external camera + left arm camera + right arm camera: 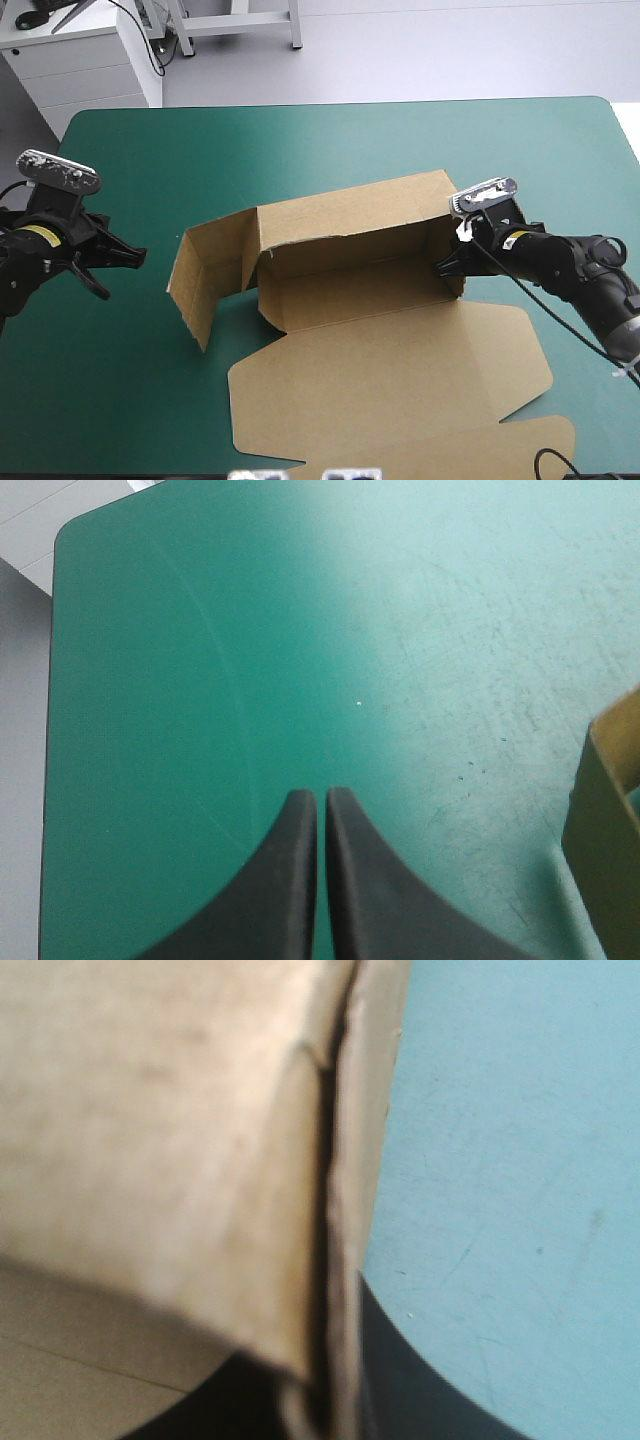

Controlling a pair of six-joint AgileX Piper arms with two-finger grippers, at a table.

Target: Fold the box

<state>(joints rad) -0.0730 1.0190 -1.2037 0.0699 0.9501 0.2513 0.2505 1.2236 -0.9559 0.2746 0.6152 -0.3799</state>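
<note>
Nearest the robot, the lid flap (400, 390) of the brown box (350, 295) lies flat on the teal-green cover (300, 140). Behind it, at mid-table, the far wall (350, 215) leans over the top like a roof and the left wall (195, 285) splays outward, untucked. The right gripper (448, 268) pinches the right wall's edge between its black fingers, while the left gripper (140, 258) hangs pressed together and empty, well apart from the left wall. I judge the right should keep its wall upright without creasing it, and the left should push the splayed wall square.
</note>
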